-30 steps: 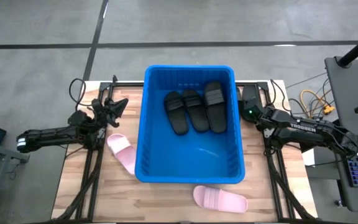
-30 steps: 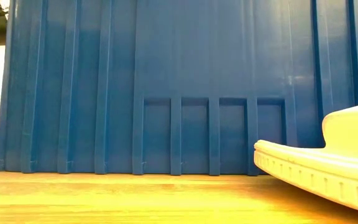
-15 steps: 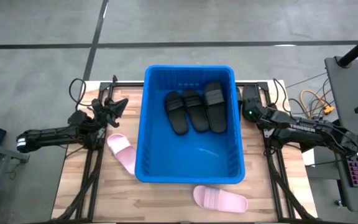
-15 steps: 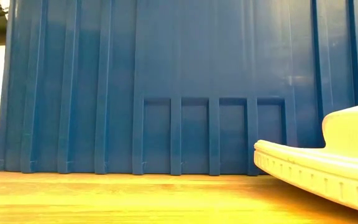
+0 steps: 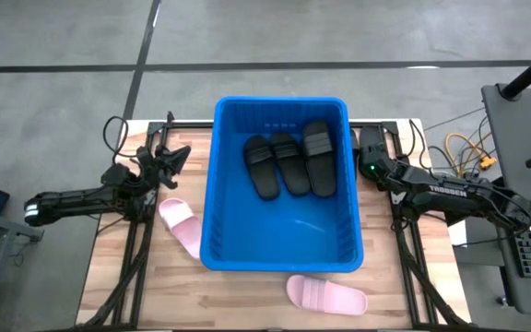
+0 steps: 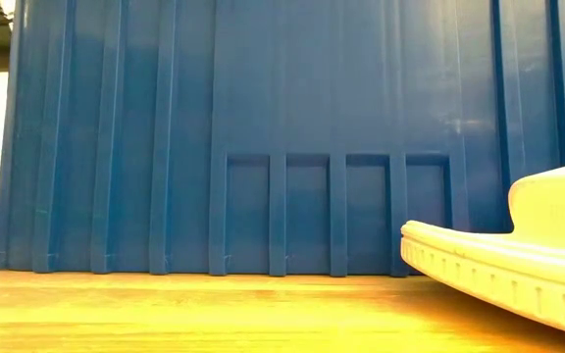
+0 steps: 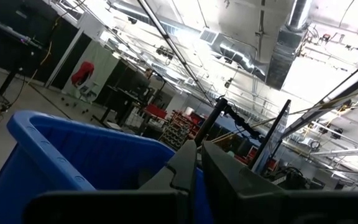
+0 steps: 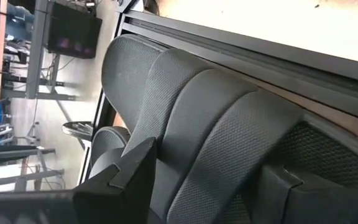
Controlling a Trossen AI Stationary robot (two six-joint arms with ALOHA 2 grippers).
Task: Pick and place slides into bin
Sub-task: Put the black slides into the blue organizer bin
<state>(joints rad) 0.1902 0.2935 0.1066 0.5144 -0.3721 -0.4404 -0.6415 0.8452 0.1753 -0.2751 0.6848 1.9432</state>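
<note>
The blue bin [image 5: 282,249] stands mid-table with three black slides [image 5: 289,164] lying side by side on its floor at the far end. A further black slide [image 5: 374,141] lies sole-down on the table at the far right, beside the bin's right wall. My right gripper [image 5: 370,159] hangs over it, open, with a finger on either side of its ribbed strap [image 8: 204,118]. One pink slide [image 5: 181,225] lies left of the bin, another [image 5: 326,295] near the front edge. My left gripper [image 5: 175,155] is shut and raised left of the bin. My right gripper comes slanting down at the black slide, its fingers [image 8: 132,171] standing across the ribbed strap [image 8: 185,143]. I cannot tell whether they touch the strap. The slide lies flat on the table.
A black frame rail [image 8: 241,46] runs along the table's far edge just beyond the black slide. In the low view the bin's near wall [image 6: 263,147] fills most of the picture, with a pink slide [image 6: 518,260] in front of it at the right.
My right gripper's wrist has turned a little over the black slide at the far right. The slides and the bin lie as they did.
</note>
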